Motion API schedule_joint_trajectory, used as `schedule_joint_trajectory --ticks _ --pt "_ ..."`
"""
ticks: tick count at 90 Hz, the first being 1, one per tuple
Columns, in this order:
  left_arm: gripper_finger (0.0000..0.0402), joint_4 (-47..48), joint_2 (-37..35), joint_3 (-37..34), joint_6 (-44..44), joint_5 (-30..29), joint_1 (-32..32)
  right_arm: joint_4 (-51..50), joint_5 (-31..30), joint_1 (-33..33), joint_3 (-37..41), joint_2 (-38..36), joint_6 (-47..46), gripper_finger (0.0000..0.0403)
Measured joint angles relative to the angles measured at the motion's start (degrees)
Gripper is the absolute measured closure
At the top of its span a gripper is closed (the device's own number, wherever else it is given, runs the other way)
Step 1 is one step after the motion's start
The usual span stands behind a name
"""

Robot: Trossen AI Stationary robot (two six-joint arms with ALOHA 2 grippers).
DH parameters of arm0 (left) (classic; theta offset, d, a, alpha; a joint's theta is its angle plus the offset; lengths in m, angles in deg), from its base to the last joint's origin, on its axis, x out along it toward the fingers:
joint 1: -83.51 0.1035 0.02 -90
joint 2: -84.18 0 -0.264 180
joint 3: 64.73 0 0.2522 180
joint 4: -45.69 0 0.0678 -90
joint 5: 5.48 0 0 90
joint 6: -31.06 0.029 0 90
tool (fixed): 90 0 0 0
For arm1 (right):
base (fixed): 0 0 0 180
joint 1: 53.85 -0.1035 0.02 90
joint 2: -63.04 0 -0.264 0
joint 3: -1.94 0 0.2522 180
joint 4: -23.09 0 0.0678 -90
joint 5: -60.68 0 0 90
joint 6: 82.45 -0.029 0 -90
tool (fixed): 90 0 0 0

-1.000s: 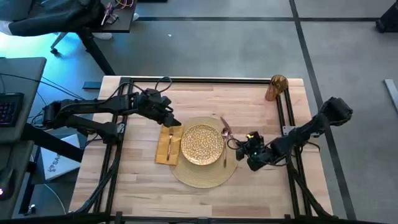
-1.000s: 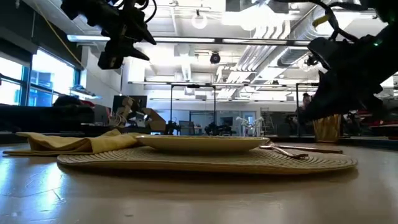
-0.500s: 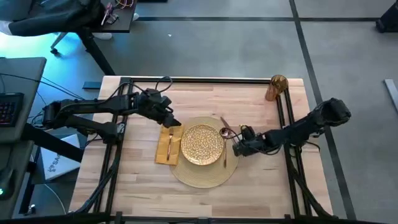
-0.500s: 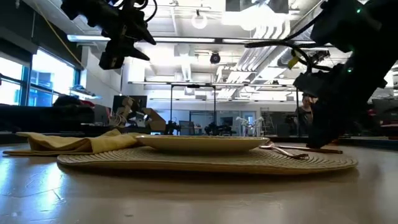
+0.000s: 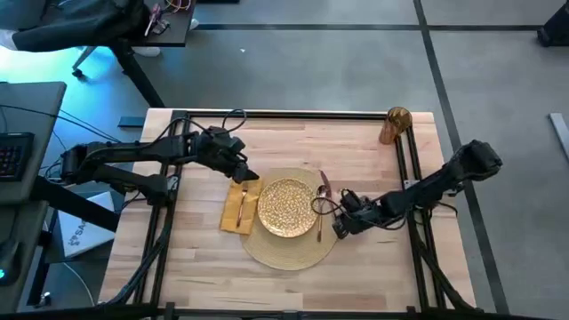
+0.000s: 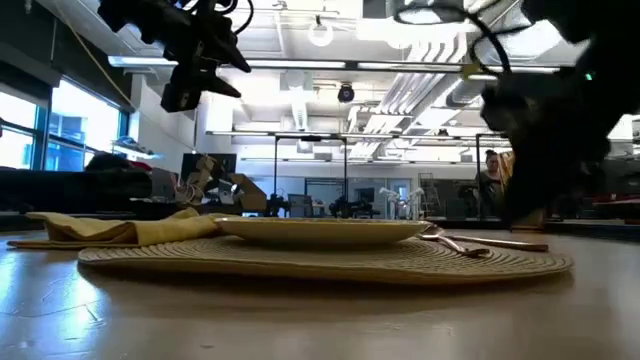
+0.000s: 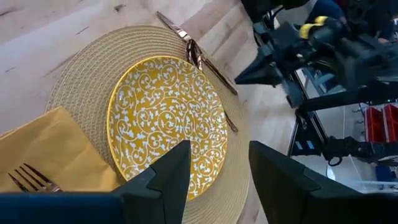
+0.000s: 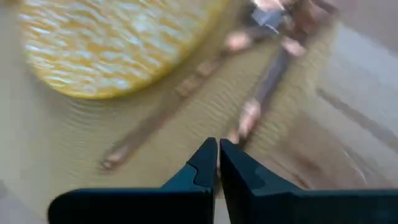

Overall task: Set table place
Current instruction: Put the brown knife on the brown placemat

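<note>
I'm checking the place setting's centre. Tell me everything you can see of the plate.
The plate is round and shallow, gold-yellow with a white scrolling pattern over its whole face and a thin raised rim; it looks ceramic. It lies flat, face up and empty, on the round woven placemat, roughly centred. The yellow napkin lies along one side, the copper cutlery along the other. No tool touches it.

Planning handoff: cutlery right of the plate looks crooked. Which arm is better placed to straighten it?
Probably the right. The right gripper, fingers shut, is low at the placemat's edge beside the cutlery. The left gripper, open, sits over the napkin, across the plate.
</note>
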State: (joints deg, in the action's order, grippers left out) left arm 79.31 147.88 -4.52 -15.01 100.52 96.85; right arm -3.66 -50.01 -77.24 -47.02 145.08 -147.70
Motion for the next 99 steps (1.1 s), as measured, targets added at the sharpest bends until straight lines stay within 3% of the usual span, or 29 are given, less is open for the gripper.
schedule_joint_trajectory --ticks 16,30,43,60,99 --pt "0.0255 0.0 0.0 0.0 0.8 0.0 0.0 -3.9 -2.5 1.3 -2.1 0.0 2.8 0.0399" --pt "0.0255 0.0 0.0 0.0 1.0 -0.1 0.0 -5.0 -3.1 1.7 -2.2 0.9 2.5 0.0357" --pt "0.0255 0.0 0.0 0.0 1.3 -0.1 0.0 -3.1 1.2 1.7 -2.2 5.3 1.9 0.0325" --pt "0.0255 0.1 0.0 0.0 1.5 -0.1 0.0 6.8 6.4 0.4 -2.3 8.3 5.8 0.0336" --pt "0.0255 0.0 0.0 0.0 2.8 -0.2 0.0 8.8 11.3 -1.1 -2.3 8.3 10.4 0.0357"
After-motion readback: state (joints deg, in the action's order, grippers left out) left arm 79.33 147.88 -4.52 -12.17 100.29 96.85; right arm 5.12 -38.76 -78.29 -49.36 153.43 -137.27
